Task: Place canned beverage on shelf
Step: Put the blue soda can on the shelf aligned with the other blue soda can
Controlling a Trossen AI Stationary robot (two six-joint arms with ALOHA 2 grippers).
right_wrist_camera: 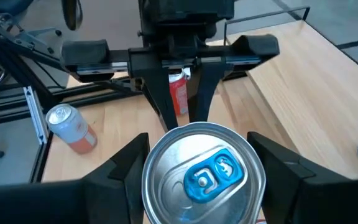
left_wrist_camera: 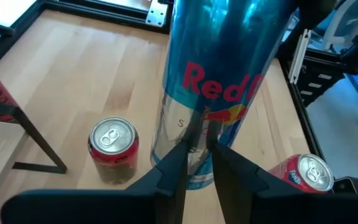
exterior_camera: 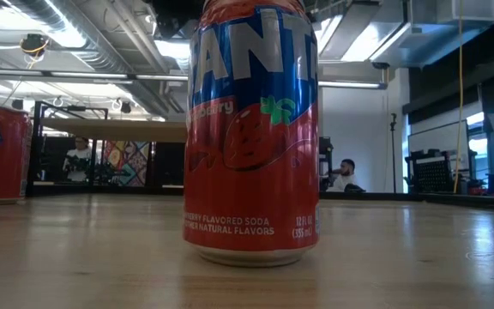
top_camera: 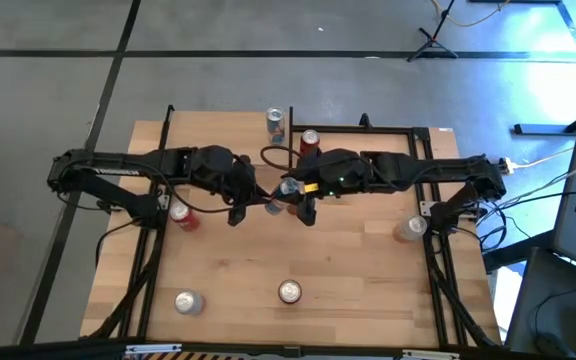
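A tall blue and silver Red Bull can (left_wrist_camera: 219,81) is held tilted in the air between my two grippers at the table's middle, and also shows in the high view (top_camera: 287,188). My right gripper (right_wrist_camera: 202,165) is shut on it, which the high view shows too (top_camera: 296,197). My left gripper (left_wrist_camera: 195,163) is shut, its fingertips right at the can's lower side, opposite the right gripper (top_camera: 266,205). The shelf (right_wrist_camera: 291,59), a light-wood board in a thin black frame, stands at the back left of the table. My right gripper pinches the can's wall just under its top rim (right_wrist_camera: 157,158) between its two fingers, one on each side. The can is tilted in the hold. Its bottom is clear of the table. My left gripper's shut fingertips (left_wrist_camera: 179,163) stand at the can's lower side (left_wrist_camera: 194,140). Whether they touch it, I cannot tell.
Other cans stand about: a red Fanta can (top_camera: 289,291) near the front edge, filling the low view (exterior_camera: 251,137), a silver one (top_camera: 188,301), a red one (top_camera: 180,214), a pink one (top_camera: 410,228), and two at the back (top_camera: 276,122) (top_camera: 310,140).
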